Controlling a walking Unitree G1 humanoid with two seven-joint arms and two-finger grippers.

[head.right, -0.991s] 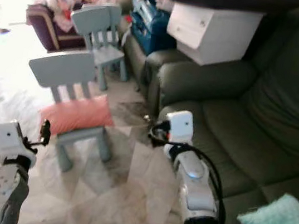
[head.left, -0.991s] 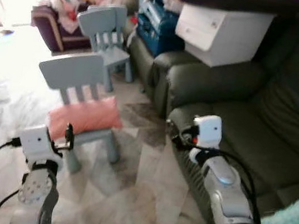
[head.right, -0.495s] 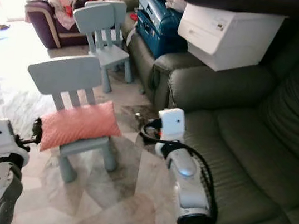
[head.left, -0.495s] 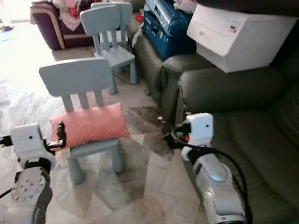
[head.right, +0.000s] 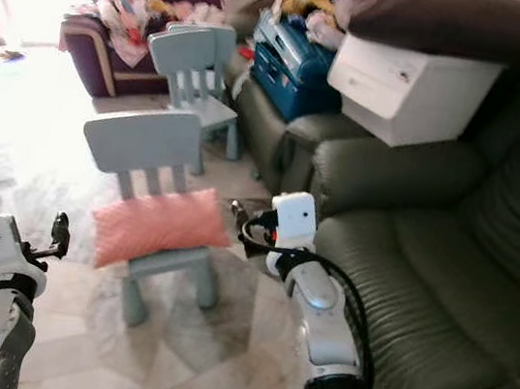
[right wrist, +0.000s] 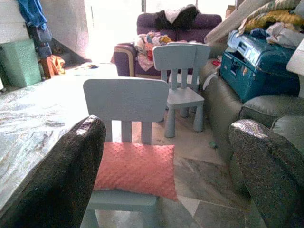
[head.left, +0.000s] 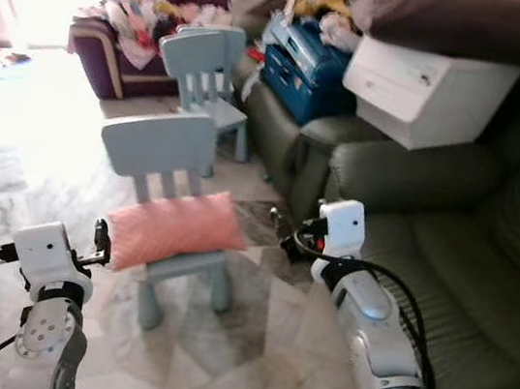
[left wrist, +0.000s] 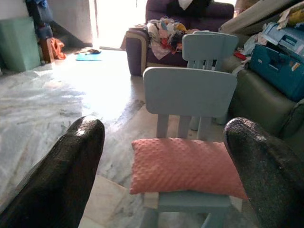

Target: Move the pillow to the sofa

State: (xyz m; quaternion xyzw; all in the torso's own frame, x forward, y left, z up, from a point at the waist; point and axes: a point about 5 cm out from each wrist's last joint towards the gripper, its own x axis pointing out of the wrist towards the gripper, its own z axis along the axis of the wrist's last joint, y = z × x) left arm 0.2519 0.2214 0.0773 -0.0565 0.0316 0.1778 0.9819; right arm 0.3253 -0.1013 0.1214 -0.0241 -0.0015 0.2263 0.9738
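A pink pillow [head.left: 176, 231] lies on the seat of a small light-blue chair [head.left: 157, 141] standing on the marble floor. The dark green sofa [head.left: 454, 272] is to the chair's right. My left gripper [head.left: 101, 237] is raised in front of the chair, short of the pillow's left end, open with nothing in it. My right gripper [head.right: 242, 222] hovers between the chair and the sofa's front edge, also open. In the left wrist view the pillow [left wrist: 185, 166] shows between the spread fingers [left wrist: 71, 161]. In the right wrist view the pillow [right wrist: 135, 171] also lies ahead.
A second blue chair [head.left: 207, 61] stands behind the first. A white box [head.left: 424, 82] and blue cases [head.left: 309, 60] are stacked on the sofa's far end. A purple couch [head.left: 133, 29] heaped with clothes is at the back. Bright floor lies to the left.
The whole picture has shifted, so the camera moved; the chair now sits nearer the middle. Both arms keep much the same raised pose, and the pillow stays on the chair.
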